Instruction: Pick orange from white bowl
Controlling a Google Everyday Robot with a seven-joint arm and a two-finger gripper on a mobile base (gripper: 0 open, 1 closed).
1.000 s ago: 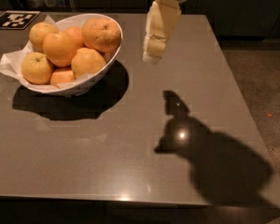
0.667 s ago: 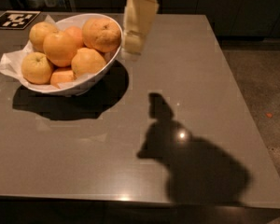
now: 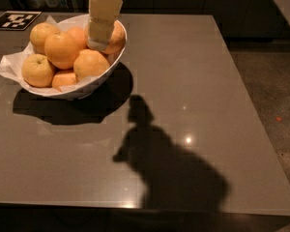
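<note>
You have a wide grey table (image 3: 208,81) filling most of the view, with dark floor (image 3: 270,81) past its right edge. The arm's shadow (image 3: 174,173) sprawls across the near middle of the tabletop. A second shadow (image 3: 63,110) lies under and in front of the white bowl (image 3: 104,74), which sits at the table's far left. Crumpled white paper (image 3: 9,64) lines the bowl and sticks out over its left rim. A black-and-white marker card (image 3: 14,20) lies flat on the table just behind the bowl, at the far left corner.

About seven fruits are heaped in the bowl, touching one another. The largest fruit (image 3: 118,38) sits at the right rear against the rim. The gripper (image 3: 97,42) hangs down from the top edge directly in front of it and hides most of it. One yellowish fruit (image 3: 41,33) is at the rear left. Another, the stem-marked fruit (image 3: 37,70), is at the front left. The front-right fruit (image 3: 91,64) lies just below the gripper's tip. A half-hidden fruit (image 3: 78,33) sits just left of the tip.

The orange (image 3: 62,49) you want is on top of the heap, near the bowl's middle. It is to the left of the gripper's tip, near it but apart, with the half-hidden fruit partly between them. The gripper is fully open and has hold of nothing.
</note>
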